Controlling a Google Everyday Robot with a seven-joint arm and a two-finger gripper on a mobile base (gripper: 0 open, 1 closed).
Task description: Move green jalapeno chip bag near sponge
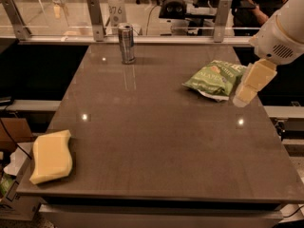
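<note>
**Green jalapeno chip bag on the far right, my gripper just beside it**

The green jalapeno chip bag (214, 79) lies flat on the far right part of the table (156, 141), crinkled, with its printed face up. Its long axis runs roughly left to right. The right end is turned a little toward the far side and the left end points toward the near left. A white sealed edge shows along its near side, and an orange-red spot sits near the top of the face.

My gripper (243, 97) hangs at the table's right edge, slanting down and to the left from my white arm. I cannot tell how far open it is from this side. Nothing shows in its hold. Its tip is level with the bag's near right corner and close to it, but I cannot tell whether they touch.

The bag is therefore just left of my gripper and slightly farther away. The sponge (51, 156) lies at the near left corner, well apart from both. A metal can (126, 43) stands upright at the far side, left of the bag.
</note>
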